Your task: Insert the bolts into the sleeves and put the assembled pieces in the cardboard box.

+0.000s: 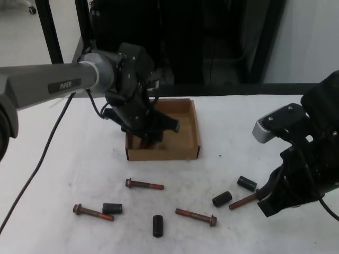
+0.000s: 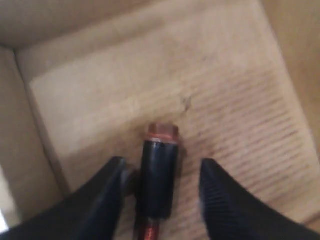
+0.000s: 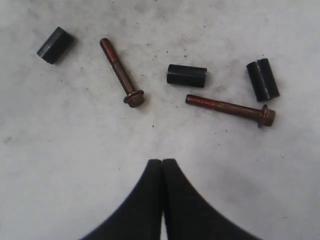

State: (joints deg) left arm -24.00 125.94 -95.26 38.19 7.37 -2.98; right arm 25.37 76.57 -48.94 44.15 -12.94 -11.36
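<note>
The left gripper (image 2: 161,172) hangs inside the box (image 1: 164,154), its fingers spread and holding nothing. The assembled piece (image 2: 160,150) lies between them on the box floor. Its long axis runs the same way as the fingers, with the bolt head pointing away from the wrist and the threaded end toward it. One finger (image 2: 220,200) stands plainly apart from the sleeve. The other finger (image 2: 102,195) is just beside it, and whether they touch cannot be told. This piece looks delivered, so the left arm's next move is likely a withdrawal. That calls for backing out along this axis rather than sideways, since a swing toward the near finger could drag the piece.

The right gripper (image 3: 162,165) hovers low over the bench (image 1: 63,159), its fingers pressed together and empty. A slanted bolt (image 1: 242,201) lies just beside it, with two sleeves (image 1: 222,199) (image 1: 247,183) near, so the right arm is nearer to these. Another bolt (image 1: 144,184) lies crosswise in front of the box, closer to the left arm. Two more bolts and two more sleeves are loose on the bench.
</note>
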